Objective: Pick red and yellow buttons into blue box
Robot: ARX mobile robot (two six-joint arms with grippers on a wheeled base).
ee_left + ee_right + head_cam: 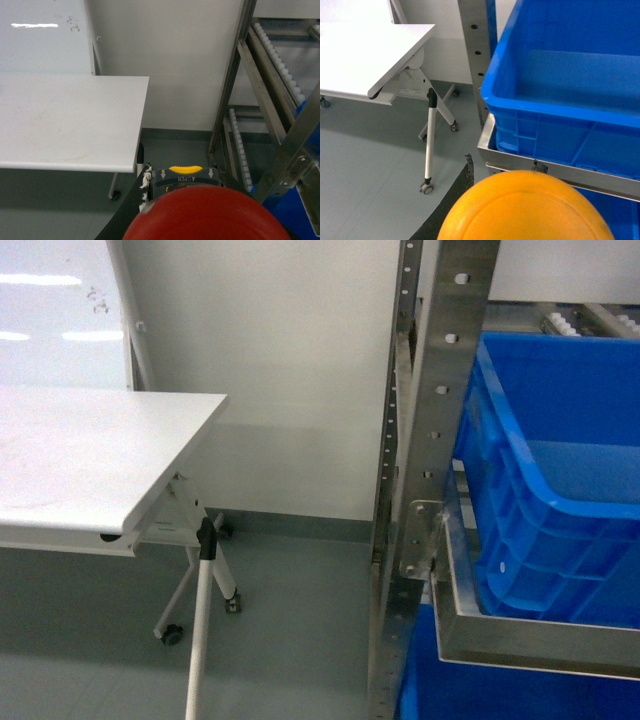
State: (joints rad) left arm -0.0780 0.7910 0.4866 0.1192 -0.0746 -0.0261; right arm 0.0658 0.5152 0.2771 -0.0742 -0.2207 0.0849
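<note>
Right now my left wrist camera is almost filled along its lower edge by the red button (205,214), its round cap sitting just in front of the lens. Behind the cap I can see a dark grey part with a yellow tab marked OPEN (185,175). The cap looks to be carried at the left gripper; that gripper stands about a quarter open and most likely clamps the button.

My right wrist camera shows the same sort of thing: the yellow button (525,207) bulges up from the bottom of the view, close to the lens, with a strip of black at its left edge. The right gripper too stands about a quarter open.

The blue box (560,480) sits on a metal shelf frame (520,635) held by a perforated steel upright (430,440), on the right side of the head view. From the right wrist the box (560,75) lies just beyond and above the yellow cap, its inside bare and its ribbed wall facing me. Another blue container (470,690) shows on the level below.

To the left stands a white worktop (90,455) on castored legs, well apart from the rack, on a grey-green floor (300,620). Neither arm appears in the head view.
</note>
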